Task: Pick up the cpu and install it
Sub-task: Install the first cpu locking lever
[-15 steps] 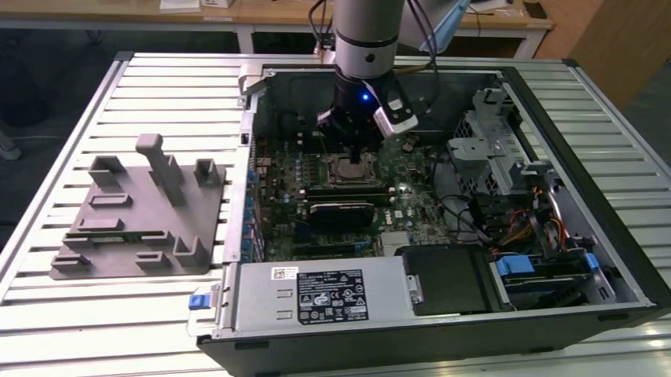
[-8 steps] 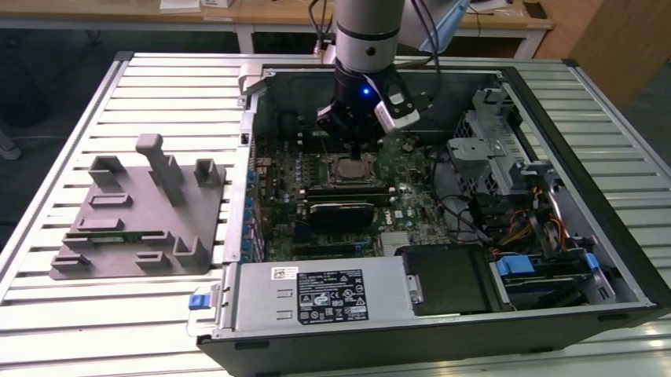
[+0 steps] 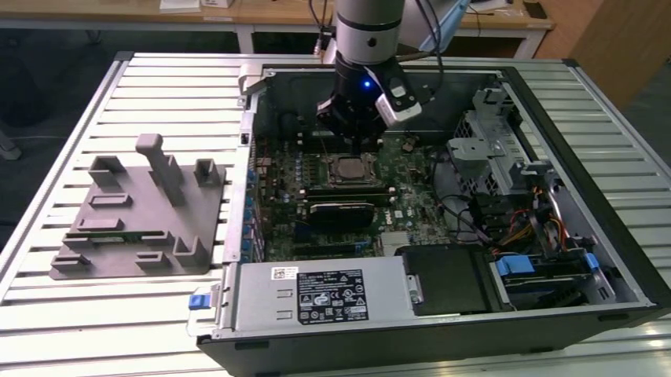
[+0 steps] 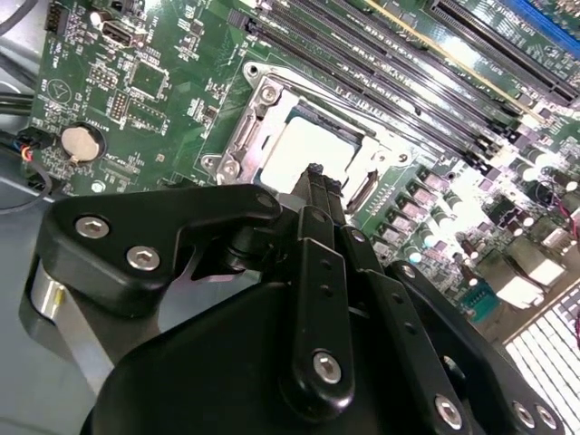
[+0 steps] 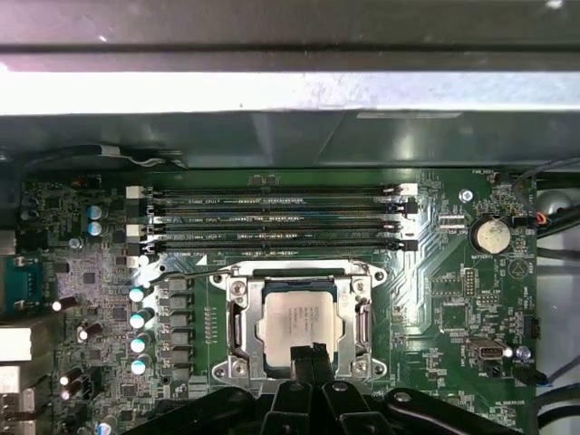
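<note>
The cpu, a flat square chip with a silver-grey top, lies inside the metal-framed socket on the green motherboard of the open computer case. In both wrist views the cpu sits flat within the socket frame. My gripper hangs just above the chip's edge, and its black fingertips are shut together with nothing between them. The same tips hover over the chip without holding it.
A grey plastic fixture tray lies on the slatted table at the exterior view's left. Memory slots run beside the socket. The power supply, a drive cage and cables crowd the case.
</note>
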`<state>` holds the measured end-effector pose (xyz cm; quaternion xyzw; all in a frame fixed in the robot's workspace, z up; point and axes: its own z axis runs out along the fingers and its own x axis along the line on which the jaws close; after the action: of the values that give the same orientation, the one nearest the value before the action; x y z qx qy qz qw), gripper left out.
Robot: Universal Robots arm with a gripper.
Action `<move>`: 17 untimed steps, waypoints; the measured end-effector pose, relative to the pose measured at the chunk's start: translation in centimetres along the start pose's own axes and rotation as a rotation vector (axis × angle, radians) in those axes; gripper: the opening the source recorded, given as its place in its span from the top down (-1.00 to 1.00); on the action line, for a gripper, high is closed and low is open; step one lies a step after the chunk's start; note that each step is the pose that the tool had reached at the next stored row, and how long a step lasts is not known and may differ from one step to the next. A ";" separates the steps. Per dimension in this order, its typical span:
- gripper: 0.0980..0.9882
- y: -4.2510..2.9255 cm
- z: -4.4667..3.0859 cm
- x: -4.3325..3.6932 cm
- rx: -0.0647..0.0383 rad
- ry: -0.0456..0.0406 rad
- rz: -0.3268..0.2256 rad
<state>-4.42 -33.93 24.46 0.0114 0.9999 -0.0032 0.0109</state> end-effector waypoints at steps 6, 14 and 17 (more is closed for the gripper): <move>0.98 0.00 -0.37 -0.01 0.000 -0.0002 0.000; 0.98 0.00 -0.41 0.06 0.000 0.0000 0.000; 0.98 -0.01 -0.41 0.27 0.000 0.0000 0.000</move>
<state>-4.71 -33.94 24.86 0.0113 0.9999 -0.0032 0.0109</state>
